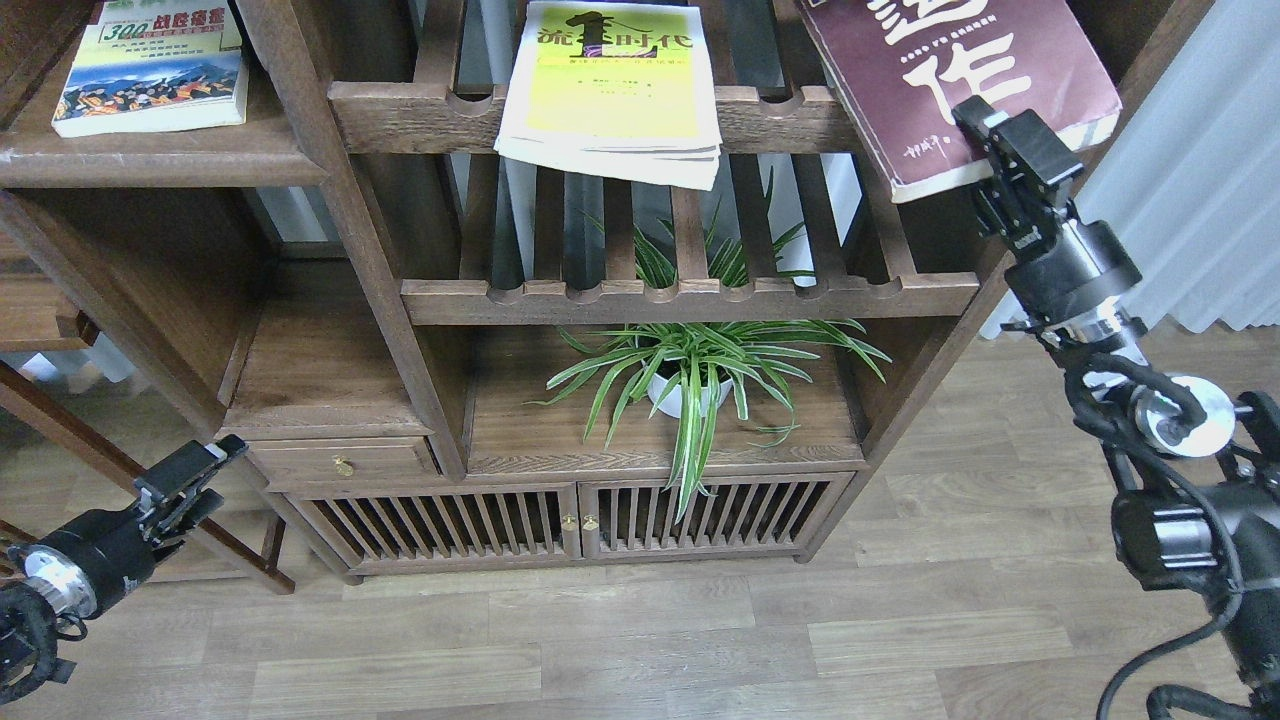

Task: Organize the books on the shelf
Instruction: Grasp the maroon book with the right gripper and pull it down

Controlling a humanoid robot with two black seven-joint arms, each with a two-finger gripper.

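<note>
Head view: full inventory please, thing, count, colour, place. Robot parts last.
"300" paperback with mountain-crowd picture: 1, yellow-green and white, lying flat on the solid dark-brown wooden shelf board, upper left.
Thin yellow-green paperback with black title: 1, on the top slatted rack, overhanging its notched front rail.
Thick maroon paperback with big white characters: 1, upper right, corner past the rack edge.
Lower slatted rack: 1, brown, below the top one.
Spider plant in white pot: 1, green and white, centre compartment.
Small drawer with brass knob: 1, brown, lower left.
Slatted cabinet doors: 2, brown, bottom.
Wood-plank floor: grey-brown.
Left gripper: black, low left, holding nothing.
Right gripper: black, at the maroon book's lower edge; grip unclear.
</note>
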